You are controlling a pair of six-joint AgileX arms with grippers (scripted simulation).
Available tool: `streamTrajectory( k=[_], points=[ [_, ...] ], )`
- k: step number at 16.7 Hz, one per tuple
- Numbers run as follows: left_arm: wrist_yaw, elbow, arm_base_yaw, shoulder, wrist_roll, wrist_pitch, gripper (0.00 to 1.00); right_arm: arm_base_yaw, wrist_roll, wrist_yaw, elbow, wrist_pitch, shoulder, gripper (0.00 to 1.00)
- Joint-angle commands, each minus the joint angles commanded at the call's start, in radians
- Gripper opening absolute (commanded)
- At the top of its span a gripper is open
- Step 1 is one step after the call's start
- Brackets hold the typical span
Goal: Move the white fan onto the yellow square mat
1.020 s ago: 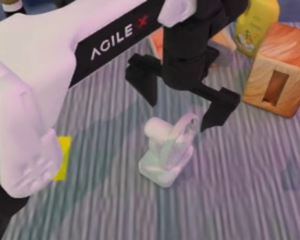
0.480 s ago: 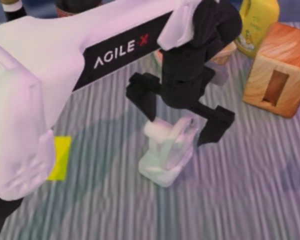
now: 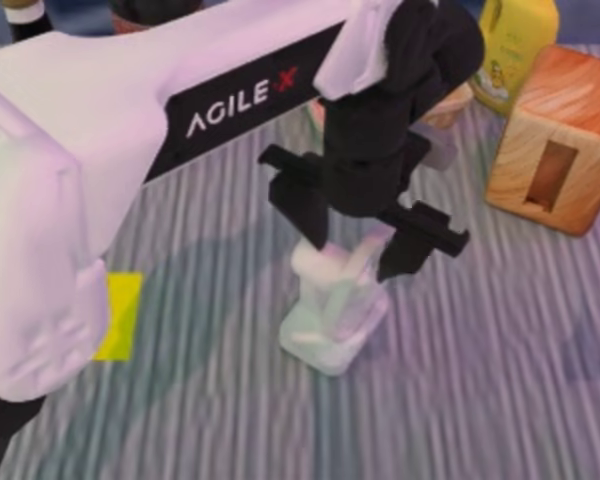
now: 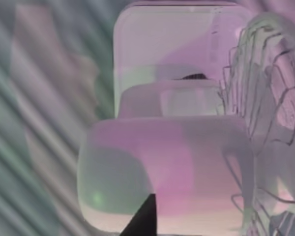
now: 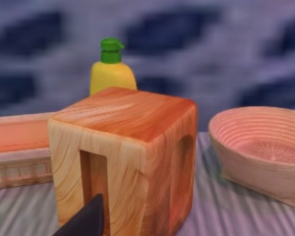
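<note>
Left gripper (image 3: 355, 238) hangs over the white fan (image 3: 332, 305) at table centre, fingers closed in on the motor housing and caged head, gripping but not lifting yet. Fan stands on its base, well apart from the yellow square mat (image 3: 118, 315) at the table's left. Advice: centre the fingers on the housing, not the thin cage; grip squarely before lifting. Arm casing reads "AGILE X". Right arm unseen from above.
</note>
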Motion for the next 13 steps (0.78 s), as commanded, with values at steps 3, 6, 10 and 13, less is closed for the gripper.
streamTrajectory(
  k=[3,6,10,13],
  points=[
    [0.0,0.0,0.0,0.0,0.0,0.0,0.25,0.0,0.0,0.0,0.0,0.0,0.0,1.0],
    [0.0,0.0,0.0,0.0,0.0,0.0,0.02,0.0,0.0,0.0,0.0,0.0,0.0,1.0],
    [0.0,0.0,0.0,0.0,0.0,0.0,0.0,0.0,0.0,0.0,0.0,0.0,0.0,1.0],
    [0.0,0.0,0.0,0.0,0.0,0.0,0.0,0.0,0.0,0.0,0.0,0.0,0.0,1.0]
  ],
)
